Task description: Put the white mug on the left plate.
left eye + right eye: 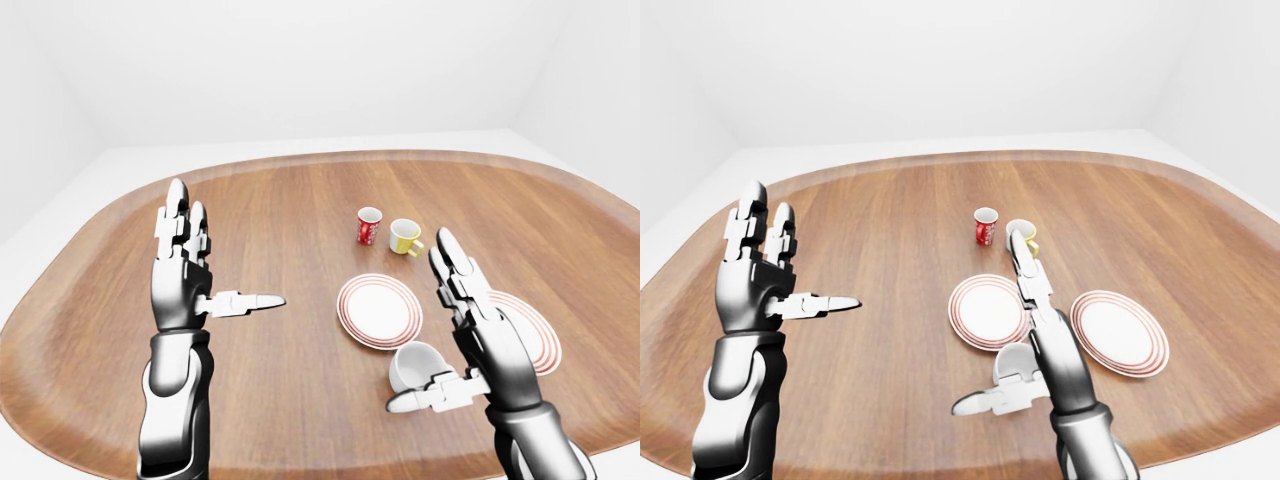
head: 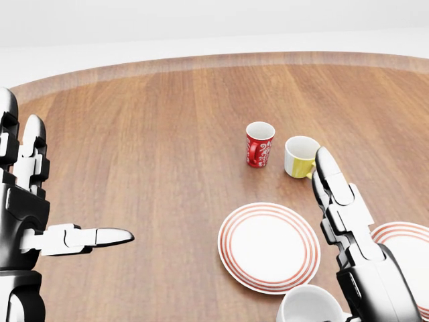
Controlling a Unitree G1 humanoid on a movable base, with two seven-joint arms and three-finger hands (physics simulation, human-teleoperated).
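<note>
The white mug [image 1: 416, 366] stands near the bottom of the left-eye view, just below the left plate [image 1: 379, 310], a white plate with red rings. My right hand [image 1: 445, 335] is open beside the mug. Its palm is at the mug's right, its fingers [image 1: 449, 268] point up the view, and its thumb [image 1: 425, 398] stretches leftward under the mug. Whether the hand touches the mug I cannot tell. My left hand [image 1: 218, 272] is open and raised at the left, fingers up and thumb pointing right, holding nothing.
A second red-ringed plate [image 1: 1120, 332] lies right of the first, partly behind my right arm in the left-eye view. A red mug [image 2: 259, 144] and a yellow mug [image 2: 299, 156] stand above the plates. The wooden table's edge [image 1: 300, 470] curves along the bottom.
</note>
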